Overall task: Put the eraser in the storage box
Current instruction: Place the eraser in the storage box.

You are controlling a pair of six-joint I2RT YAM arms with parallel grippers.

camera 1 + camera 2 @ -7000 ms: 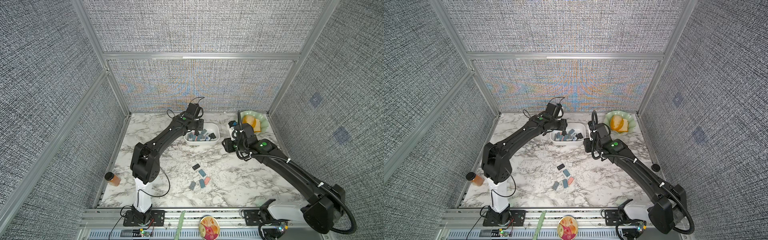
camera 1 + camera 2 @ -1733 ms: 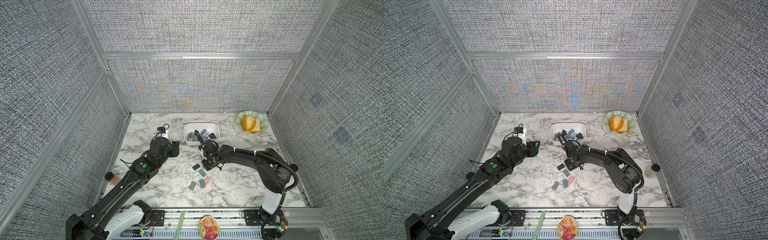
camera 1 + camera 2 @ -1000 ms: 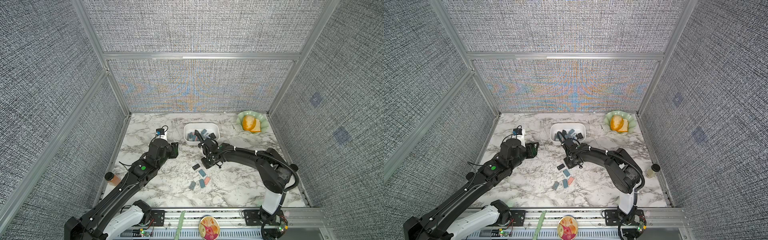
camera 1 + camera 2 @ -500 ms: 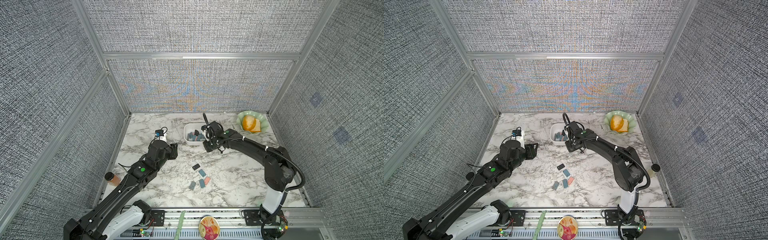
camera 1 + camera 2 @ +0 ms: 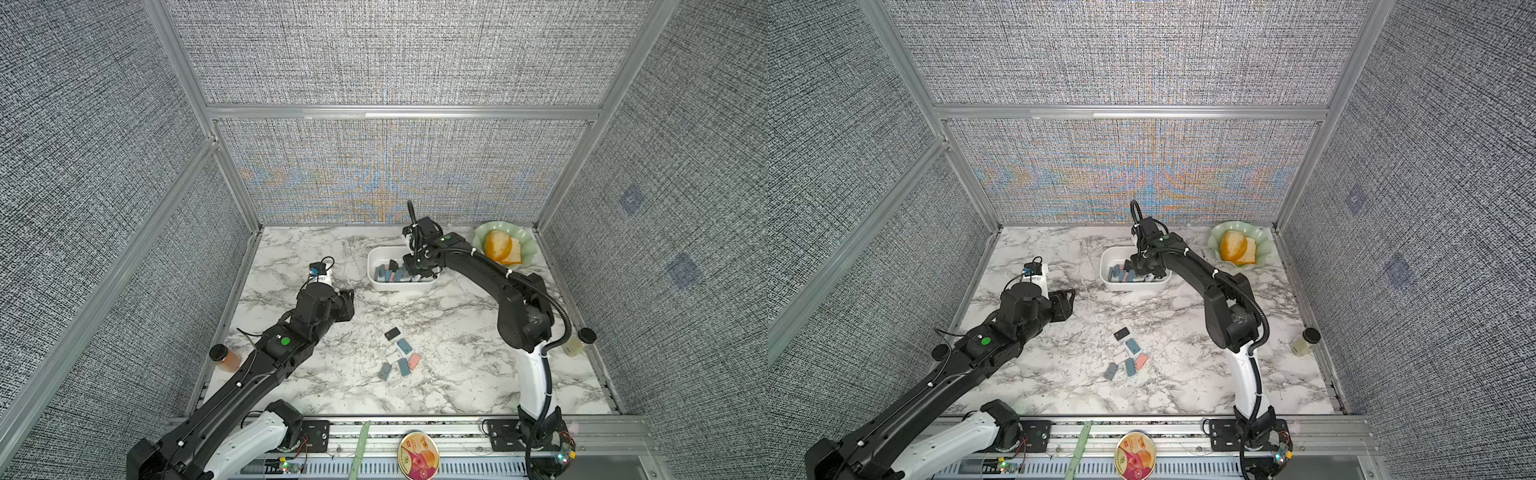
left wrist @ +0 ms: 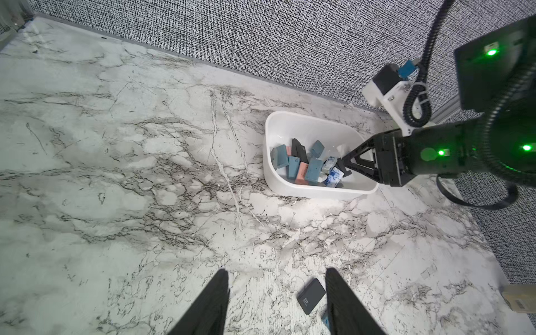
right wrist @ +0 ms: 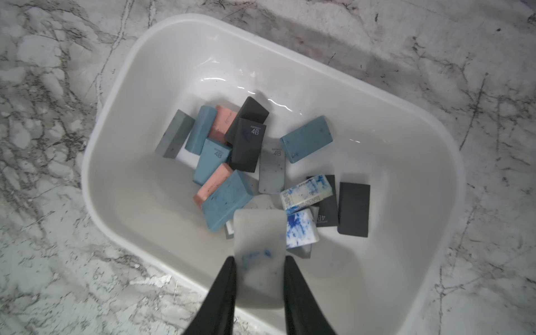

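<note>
Seen up close: a white eraser [image 7: 258,232], blurred, smudged blue, pinched between the near-closed fingers of the right tool [image 7: 259,259]. Held inside the box [image 7: 139,208], just over a heap [image 7: 226,162] of blue, pink and black ones (not lying among them). Right arm [image 5: 490,274] stretched far across the tabletop [image 6: 116,174], tool dipped downward. Left tool [image 6: 276,271] spread open, empty, well apart from the box.
</note>
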